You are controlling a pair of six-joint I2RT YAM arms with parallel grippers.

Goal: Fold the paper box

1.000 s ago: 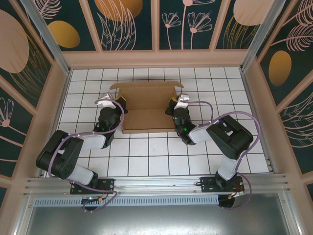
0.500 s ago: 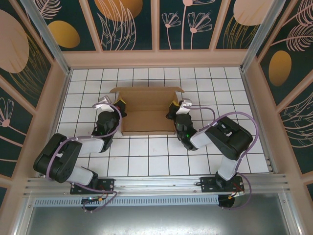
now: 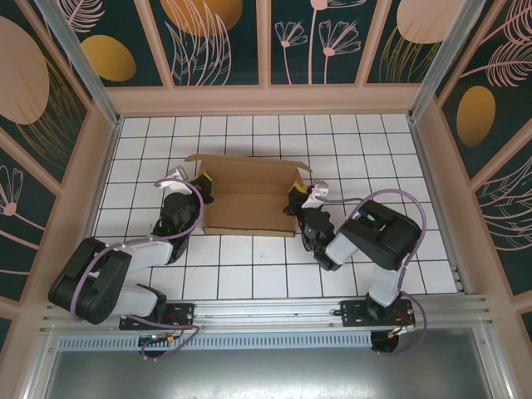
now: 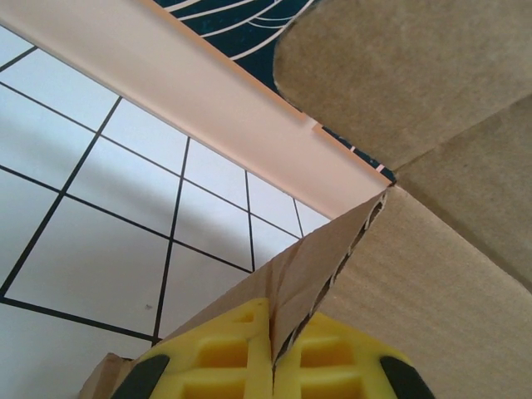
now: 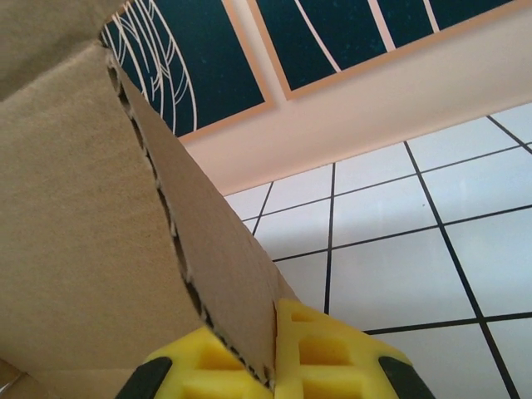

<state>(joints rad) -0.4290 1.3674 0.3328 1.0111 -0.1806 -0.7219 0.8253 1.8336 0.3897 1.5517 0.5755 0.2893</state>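
Note:
The paper box (image 3: 248, 193) is a plain brown cardboard sheet lying mid-table, its far flap and side walls raised. My left gripper (image 3: 204, 180) is shut on the box's left side wall; in the left wrist view the yellow fingers (image 4: 224, 357) pinch the corrugated edge of the paper box (image 4: 332, 258). At the opposite end my right gripper (image 3: 294, 194) is shut on the right side wall. The right wrist view has that cardboard wall (image 5: 208, 249) clamped between its yellow fingers (image 5: 328, 349).
White tiled table (image 3: 249, 266) with black grid lines, enclosed by peach-framed walls (image 3: 266, 100) with dark floral panels. Both arm bases sit at the near rail (image 3: 266, 312). Open tiles lie in front of the box and along both sides.
Both grippers drew toward the near edge with the box's side walls held; the box shifted nearer and its side flaps stand more upright.

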